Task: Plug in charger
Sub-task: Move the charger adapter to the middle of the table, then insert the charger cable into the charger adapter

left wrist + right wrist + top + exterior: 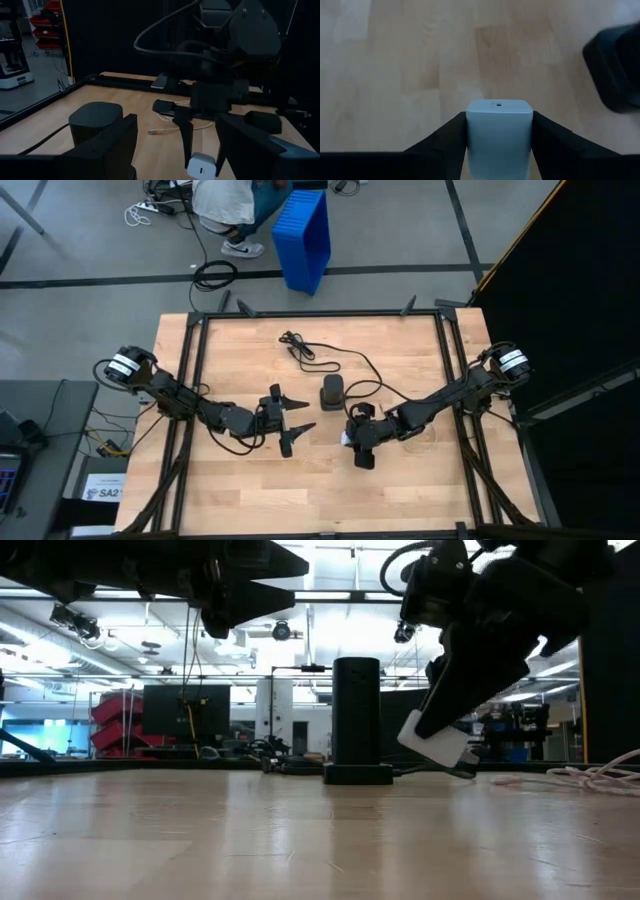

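One white, rounded-block charger (499,131), pinched between the right gripper's (353,442) fingers, hangs tilted above the table (420,490). Just beyond stands one black socket tower (332,393), its cable (320,358) trailing farther back. The left gripper (296,420), jaws spread, hovers beside them, holding nothing.

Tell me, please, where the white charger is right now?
The white charger is clamped in the right hand, lifted off the table, just in front of the black power tower near the centre.
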Controlling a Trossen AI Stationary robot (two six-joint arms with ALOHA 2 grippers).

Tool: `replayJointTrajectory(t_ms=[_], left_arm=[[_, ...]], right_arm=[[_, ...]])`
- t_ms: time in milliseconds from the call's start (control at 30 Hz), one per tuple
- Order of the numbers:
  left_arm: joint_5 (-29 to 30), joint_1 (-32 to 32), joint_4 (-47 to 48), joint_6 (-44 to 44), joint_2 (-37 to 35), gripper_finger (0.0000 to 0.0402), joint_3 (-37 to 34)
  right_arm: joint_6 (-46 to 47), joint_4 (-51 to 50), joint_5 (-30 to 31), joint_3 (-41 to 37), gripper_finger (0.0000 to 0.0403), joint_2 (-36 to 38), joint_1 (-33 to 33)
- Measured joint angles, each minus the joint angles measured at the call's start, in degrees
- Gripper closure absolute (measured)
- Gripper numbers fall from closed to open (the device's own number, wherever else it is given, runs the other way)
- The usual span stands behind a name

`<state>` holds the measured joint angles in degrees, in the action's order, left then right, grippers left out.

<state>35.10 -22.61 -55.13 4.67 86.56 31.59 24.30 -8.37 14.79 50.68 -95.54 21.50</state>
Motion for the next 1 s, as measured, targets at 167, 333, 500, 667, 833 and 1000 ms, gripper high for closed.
replayJointTrajectory(t_ms=[167,333,500,667,833,1000], left_arm=[[0.0,0.0,0.1,0.0,0.0,0.0149,0.0],[0.0,0.0,0.1,0.0,0.0,0.0149,0.0],[0.0,0.0,0.1,0.1,0.0,0.0149,0.0],[0.0,0.0,0.2,0.1,0.0,0.0149,0.0],[0.0,0.0,0.5,0.1,0.0,0.0149,0.0],[0.0,0.0,0.6,0.1,0.0,0.0149,0.0]], right_arm=[[0.4,-0.6,-0.7,-1.3,0.0226,-0.1,0.0],[2.2,-0.6,-0.9,-2.9,0.0206,-0.1,0.0],[2.3,-0.3,-0.9,-3.0,0.0182,-0.1,0.0],[1.6,-1.8,-1.0,-3.0,0.0168,2.5,0.2],[1.7,-3.8,0.9,-3.0,0.0178,7.8,1.8],[8.7,-17.2,10.4,-3.1,0.0201,11.8,3.2]])
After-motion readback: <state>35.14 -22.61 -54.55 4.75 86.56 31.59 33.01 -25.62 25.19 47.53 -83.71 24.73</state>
